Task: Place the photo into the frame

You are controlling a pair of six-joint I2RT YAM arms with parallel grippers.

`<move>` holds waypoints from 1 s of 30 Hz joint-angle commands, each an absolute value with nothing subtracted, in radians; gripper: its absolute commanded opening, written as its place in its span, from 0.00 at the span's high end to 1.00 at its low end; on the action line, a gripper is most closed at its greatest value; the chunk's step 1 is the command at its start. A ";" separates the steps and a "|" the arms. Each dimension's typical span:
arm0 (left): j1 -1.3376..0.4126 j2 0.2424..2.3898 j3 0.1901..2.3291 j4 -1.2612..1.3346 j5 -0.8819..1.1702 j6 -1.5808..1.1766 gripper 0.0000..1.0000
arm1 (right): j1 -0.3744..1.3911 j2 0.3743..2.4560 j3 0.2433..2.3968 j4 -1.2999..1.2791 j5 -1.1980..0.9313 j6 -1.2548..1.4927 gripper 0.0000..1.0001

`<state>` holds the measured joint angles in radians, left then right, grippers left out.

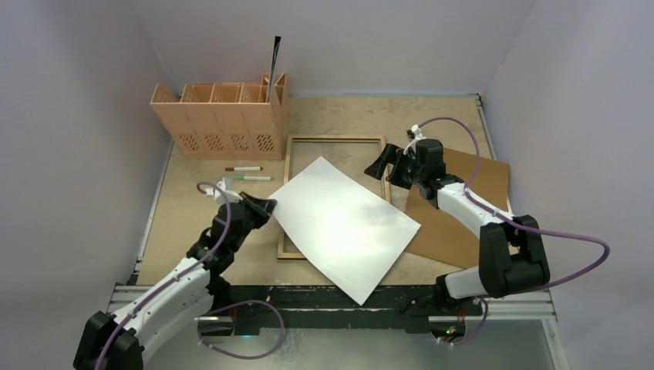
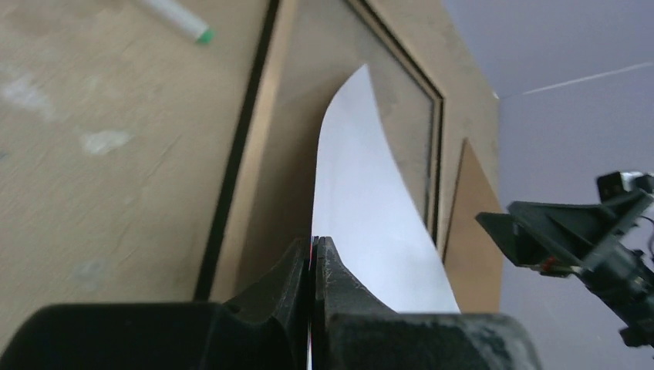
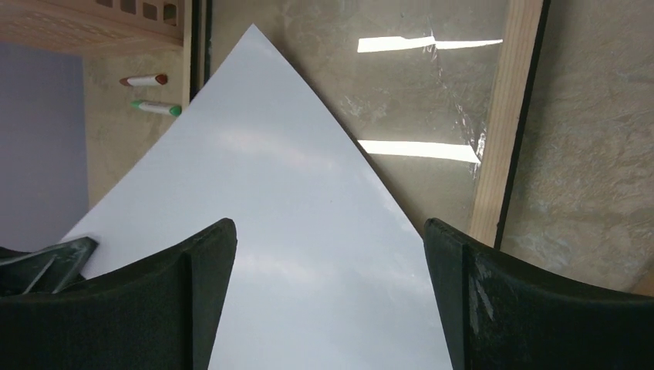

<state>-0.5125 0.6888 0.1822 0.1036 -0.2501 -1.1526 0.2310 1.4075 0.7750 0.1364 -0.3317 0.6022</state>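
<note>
The photo (image 1: 347,227) lies white back up, skewed across the frame (image 1: 335,139), its near corner past the frame's front edge. The frame lies back up, with light wood rails and a glass pane (image 3: 401,92). My left gripper (image 1: 268,206) is shut on the photo's left edge and lifts it, so the sheet (image 2: 362,193) curves up from the frame (image 2: 254,154). My right gripper (image 1: 382,168) is open and empty, hovering just beyond the photo's far right edge (image 3: 293,231), next to the frame's right rail (image 3: 501,139). The printed side is hidden.
A brown backing board (image 1: 463,223) lies right of the frame, under the right arm. A wooden slotted organizer (image 1: 220,119) stands at the back left. A red marker (image 1: 243,168) and a green marker (image 1: 254,178) lie left of the frame.
</note>
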 commanded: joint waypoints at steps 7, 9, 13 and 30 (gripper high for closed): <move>-0.509 0.856 0.641 0.060 0.106 -0.526 1.00 | 0.254 1.394 0.775 0.462 -0.499 0.576 0.01; -0.510 0.885 0.729 0.020 0.182 -0.453 1.00 | 0.262 1.392 0.768 0.533 -0.503 0.568 0.01; -0.509 0.922 0.880 -0.112 0.247 -0.322 1.00 | 0.265 1.368 0.729 0.673 -0.498 0.582 0.01; -0.511 0.938 1.095 -0.143 0.424 -0.313 1.00 | 0.262 1.227 0.547 1.013 -0.571 0.627 0.01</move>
